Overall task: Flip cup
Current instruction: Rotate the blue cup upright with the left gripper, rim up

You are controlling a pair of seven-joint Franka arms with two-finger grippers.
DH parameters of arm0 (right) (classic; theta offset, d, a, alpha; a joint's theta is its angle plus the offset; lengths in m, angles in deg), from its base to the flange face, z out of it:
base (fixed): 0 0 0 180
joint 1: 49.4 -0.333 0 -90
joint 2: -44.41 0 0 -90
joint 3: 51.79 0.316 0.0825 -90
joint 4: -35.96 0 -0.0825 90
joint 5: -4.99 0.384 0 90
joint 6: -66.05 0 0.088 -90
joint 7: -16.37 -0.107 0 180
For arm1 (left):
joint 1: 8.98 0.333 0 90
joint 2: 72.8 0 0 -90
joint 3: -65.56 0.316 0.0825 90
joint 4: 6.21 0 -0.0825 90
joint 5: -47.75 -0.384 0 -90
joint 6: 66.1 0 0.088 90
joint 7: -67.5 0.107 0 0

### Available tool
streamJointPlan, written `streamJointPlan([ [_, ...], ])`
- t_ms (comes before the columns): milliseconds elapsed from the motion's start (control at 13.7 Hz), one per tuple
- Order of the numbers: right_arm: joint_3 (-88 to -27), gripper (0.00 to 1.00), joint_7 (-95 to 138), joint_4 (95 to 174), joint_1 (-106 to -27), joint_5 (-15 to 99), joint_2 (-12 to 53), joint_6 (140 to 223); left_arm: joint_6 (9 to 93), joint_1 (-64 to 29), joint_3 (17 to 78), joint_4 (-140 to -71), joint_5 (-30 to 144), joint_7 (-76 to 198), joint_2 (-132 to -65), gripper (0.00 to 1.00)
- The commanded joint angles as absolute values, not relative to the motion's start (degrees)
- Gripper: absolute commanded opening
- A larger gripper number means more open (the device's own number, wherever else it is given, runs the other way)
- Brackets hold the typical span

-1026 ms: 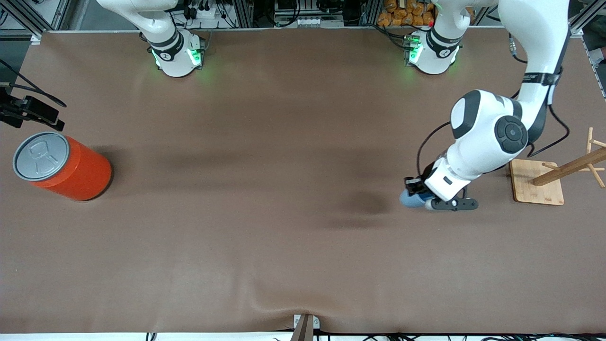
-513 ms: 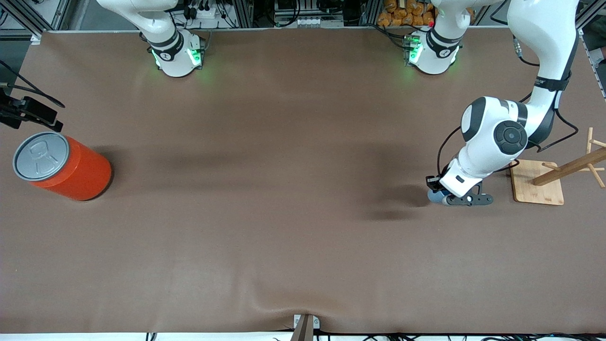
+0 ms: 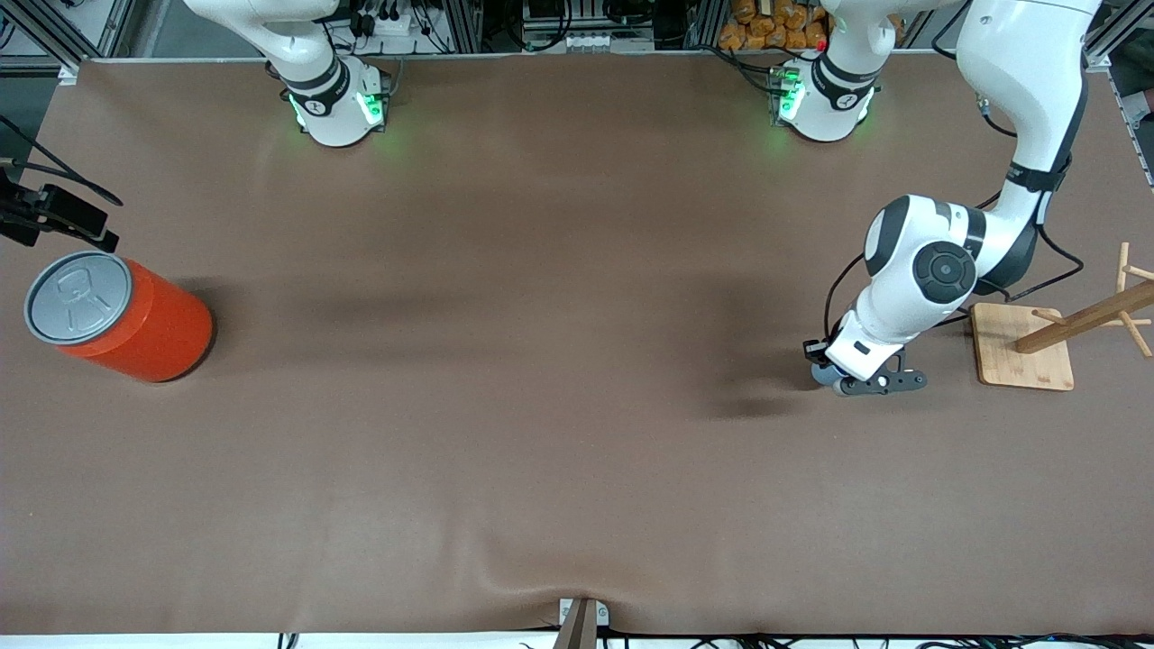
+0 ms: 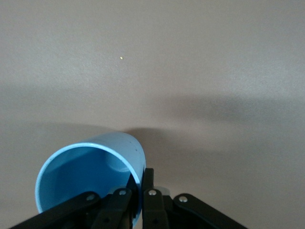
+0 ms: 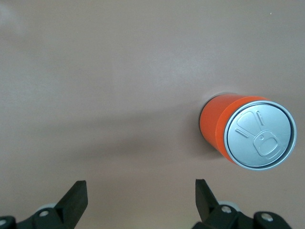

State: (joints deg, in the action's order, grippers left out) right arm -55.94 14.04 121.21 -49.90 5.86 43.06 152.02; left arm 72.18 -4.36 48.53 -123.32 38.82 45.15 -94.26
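Reached down toward the left arm's end of the brown table [image 3: 541, 451] with the left gripper [image 3: 843, 379], low over the tabletop and just beside the wooden base of a mug rack [image 3: 1023, 347]. Clamped the light-blue cup [image 4: 90, 179] by its wall, one finger [image 4: 114, 210] inside the darker blue interior and the other pressed against the outer side, with the rim nipped between them. Held the cup tilted, open mouth turned toward the wrist camera and tapered closed end pointing away toward the table. Showed only a sliver of that cup [image 3: 822, 374] in the front view, peeking out beneath the white wrist and the dark fingers, above its own shadow on the mat. Could not tell from either view whether the cup touched the table or hung just clear of it. Waited with the right gripper [image 5: 140, 200] up above the right arm's end of the table, fingers spread wide apart with nothing between them, looking down on bare brown surface and on the orange can [image 5: 245, 131]. Appeared in the front view only as a dark shape [image 3: 54, 216] at the table's edge, just above that can. Stood the orange can [image 3: 122, 315] upright with its grey pull-tab lid on top, well apart from the cup, at the right arm's end of the table. Rested the mug rack's slanted wooden post and pegs over its square base, at the table's edge.
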Motion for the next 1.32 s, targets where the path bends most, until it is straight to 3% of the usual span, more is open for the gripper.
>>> streamJointPlan([
  [0, -55.6, 1.00, 14.4, 120.4, -49.1, 6.6, 42.9, 151.8, 73.0, -4.2, 48.3, -123.3, 37.2, 43.2, -94.5, 0.54],
  [147, -55.6, 1.00, 14.4, 120.4, -49.2, 6.6, 42.9, 151.8, 72.9, -4.1, 48.2, -123.3, 37.2, 43.2, -94.3, 0.81],
  [293, -55.6, 1.00, 14.4, 120.4, -49.2, 6.6, 42.9, 151.8, 72.3, -3.8, 48.0, -123.0, 37.2, 43.2, -93.8, 0.93],
  [440, -55.6, 1.00, 14.4, 120.3, -49.1, 6.6, 42.9, 151.7, 72.1, -4.0, 47.9, -122.7, 37.3, 42.8, -92.8, 0.99],
  [659, -55.6, 1.00, 14.4, 120.3, -49.1, 6.5, 42.9, 151.7, 68.4, -4.0, 46.8, -120.8, 37.5, 42.7, -90.7, 1.00],
  [1245, -55.6, 1.00, 14.4, 120.2, -49.1, 6.5, 42.9, 151.7, 47.8, -4.2, 45.2, -100.9, 39.9, 42.8, -90.7, 1.00],
])
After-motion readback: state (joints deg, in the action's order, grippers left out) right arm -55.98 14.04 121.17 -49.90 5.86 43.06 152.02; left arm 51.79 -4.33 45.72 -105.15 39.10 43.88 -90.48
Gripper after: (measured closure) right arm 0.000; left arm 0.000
